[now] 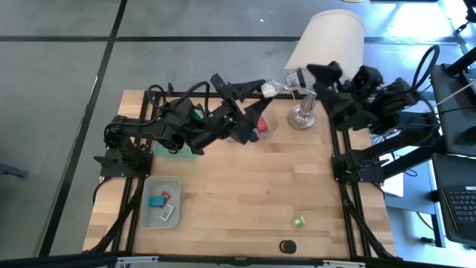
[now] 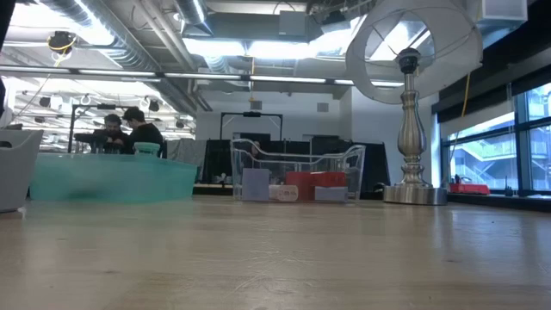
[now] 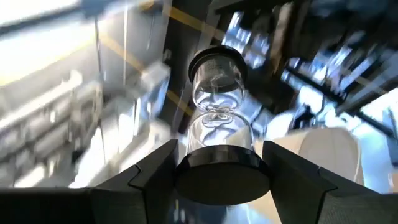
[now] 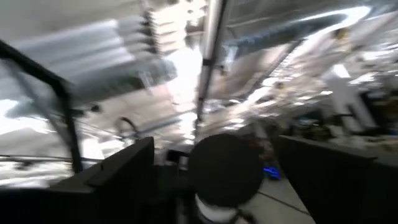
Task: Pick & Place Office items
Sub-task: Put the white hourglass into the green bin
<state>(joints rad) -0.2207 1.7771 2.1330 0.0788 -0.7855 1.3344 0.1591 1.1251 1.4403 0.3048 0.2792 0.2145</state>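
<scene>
We judge a mid-air handover: the left end effector [image 3: 217, 155] alone grips the hourglass [image 3: 216, 102], the right end effector [image 4: 214, 149] standing released around its far cap [image 4: 225, 168].

Camera sits right at table level, so the wooden tabletop [image 2: 275, 258] fills the whole lower half. Middle of the shot there's a clear tray [image 2: 297, 172] standing on the wood, with a lilac block [image 2: 256, 184], a red block [image 2: 314, 182] and a couple of small flat pieces lined up inside it. Off to the right of it stands a lamp [image 2: 411, 129] with a shiny metal base and a white shade seen from underneath. On the left, a teal tray [image 2: 112, 178] and the edge of a grey tray [image 2: 17, 168]. Two people sit far back in the room behind.
</scene>
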